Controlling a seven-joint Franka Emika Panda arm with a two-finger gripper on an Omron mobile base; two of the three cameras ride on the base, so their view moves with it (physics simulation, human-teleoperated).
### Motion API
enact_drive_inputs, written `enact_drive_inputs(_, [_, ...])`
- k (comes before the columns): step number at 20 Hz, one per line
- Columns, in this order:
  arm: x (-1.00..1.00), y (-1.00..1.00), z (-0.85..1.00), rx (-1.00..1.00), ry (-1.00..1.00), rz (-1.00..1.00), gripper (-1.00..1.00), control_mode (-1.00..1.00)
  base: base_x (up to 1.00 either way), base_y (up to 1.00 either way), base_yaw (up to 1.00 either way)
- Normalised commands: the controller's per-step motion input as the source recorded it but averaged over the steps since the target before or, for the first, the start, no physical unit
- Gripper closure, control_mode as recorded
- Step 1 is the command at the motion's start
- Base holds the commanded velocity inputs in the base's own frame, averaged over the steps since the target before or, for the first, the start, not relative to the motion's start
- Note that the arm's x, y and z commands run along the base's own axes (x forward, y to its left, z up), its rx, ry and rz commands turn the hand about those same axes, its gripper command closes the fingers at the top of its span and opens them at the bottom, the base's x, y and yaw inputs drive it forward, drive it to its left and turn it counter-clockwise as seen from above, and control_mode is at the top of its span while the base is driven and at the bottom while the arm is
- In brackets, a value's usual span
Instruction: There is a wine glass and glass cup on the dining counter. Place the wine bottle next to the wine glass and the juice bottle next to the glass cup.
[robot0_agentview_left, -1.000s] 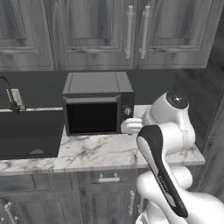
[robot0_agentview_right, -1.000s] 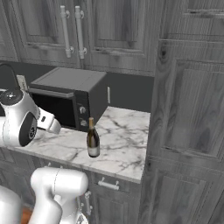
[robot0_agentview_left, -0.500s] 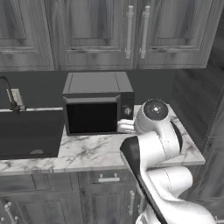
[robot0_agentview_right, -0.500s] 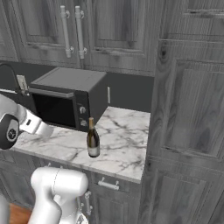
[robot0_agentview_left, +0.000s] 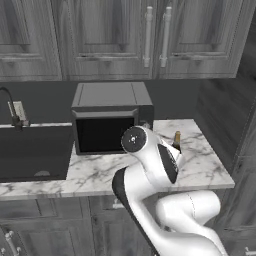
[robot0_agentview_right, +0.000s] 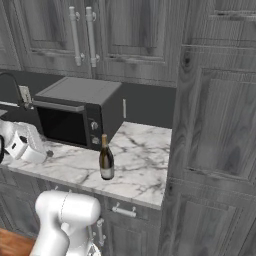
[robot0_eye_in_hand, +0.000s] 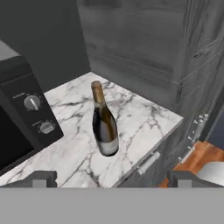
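Task barely starting: slim dark glass wine bottle with gold foil top (robot0_eye_in_hand: 104, 122) is standing upright, ungrasped, on the marble tabletop (robot0_eye_in_hand: 144, 118) at 3 o'clock of the black microwave (robot0_agentview_right: 75, 112), tool (robot0_eye_in_hand: 111, 178) spreading wide, gripping nothing.

Arm (robot0_agentview_left: 150, 165): glossy white, rounded, bulbous links
Joints: dark bands between links
Joint cap (robot0_agentview_left: 134, 140): round, grey disc
Finger tips (robot0_eye_in_hand: 41, 178): small, dark, blocky

No lettering can be read: the wine bottle (robot0_eye_in_hand: 104, 124) label is blank and the microwave (robot0_eye_in_hand: 26, 118) dial markings are too small.
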Motion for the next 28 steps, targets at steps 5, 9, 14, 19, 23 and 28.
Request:
enact_drive_inputs(5, [0.11, 0.0, -0.15, -0.02, -0.11, -0.36, -1.0, -1.0, 0.0, 0.0, 0.0])
enact_drive_inputs(9, [0.11, -0.05, -0.1, 0.0, -0.09, -0.27, -1.0, -1.0, 0.0, 0.0, 0.0])
enact_drive_inputs(14, [0.1, -0.2, -0.01, 0.0, 0.0, -0.14, -1.0, -1.0, 0.0, 0.0, 0.0])
enact_drive_inputs(19, [0.0, -0.29, -0.04, 0.0, 0.0, -0.01, -1.0, -1.0, 0.0, 0.0, 0.0])
enact_drive_inputs(23, [0.11, -0.24, -0.2, 0.0, 0.01, 0.0, -1.0, -1.0, 0.0, 0.0, 0.0])
enact_drive_inputs(28, [0.18, -0.23, -0.29, 0.0, 0.0, 0.01, -1.0, -1.0, 0.0, 0.0, 0.0])
